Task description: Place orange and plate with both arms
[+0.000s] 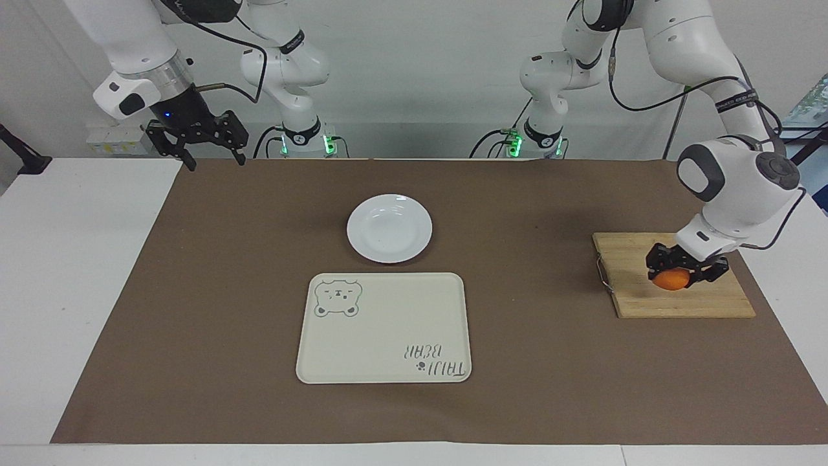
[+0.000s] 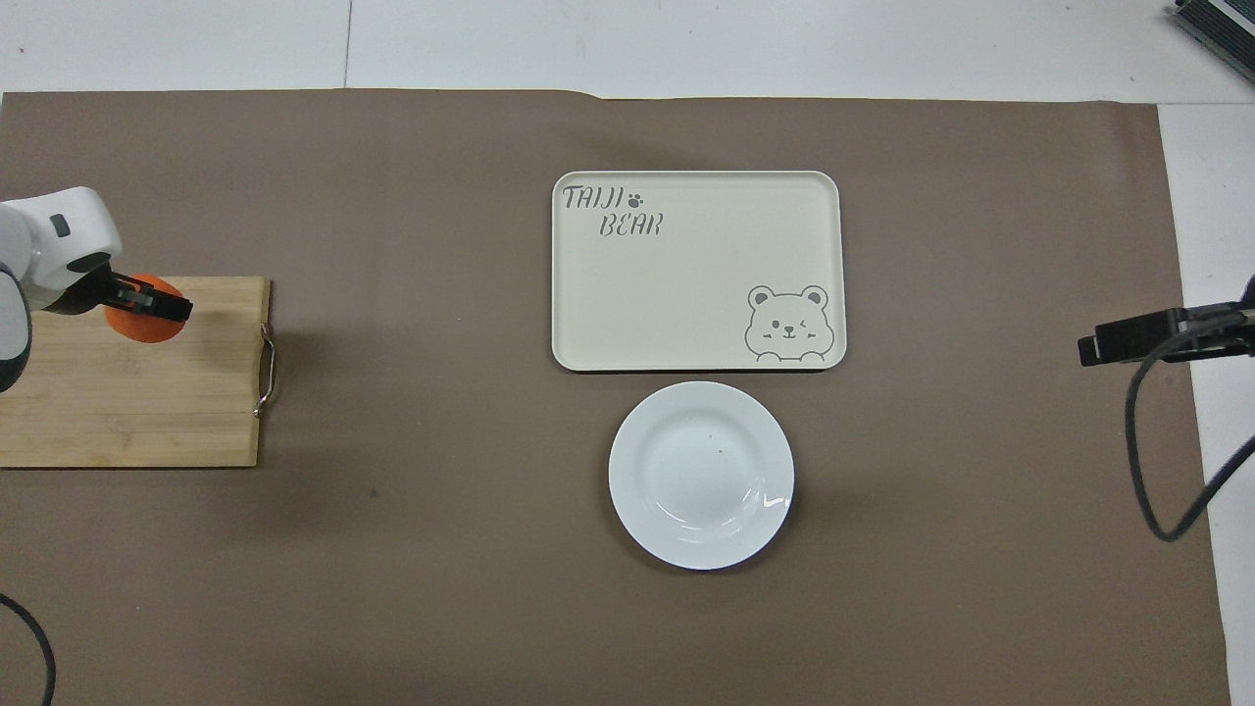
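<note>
We see the left gripper (image 1: 679, 272) clamped on the orange (image 1: 671, 279) over the board (image 1: 647, 304); the right gripper (image 1: 207, 145) hangs spread apart over the mat's (image 1: 194, 291) edge.

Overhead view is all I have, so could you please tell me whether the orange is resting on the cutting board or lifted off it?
Observer: From the facing view, the orange looks just clear of the cutting board, held in the left gripper.
Operator: Thank you. I see only a dark tip of the right gripper; are its fingers open?
Observer: Yes, the right gripper is open. It hangs in the air above the edge of the brown mat at the right arm's end, well away from the plate.
</note>
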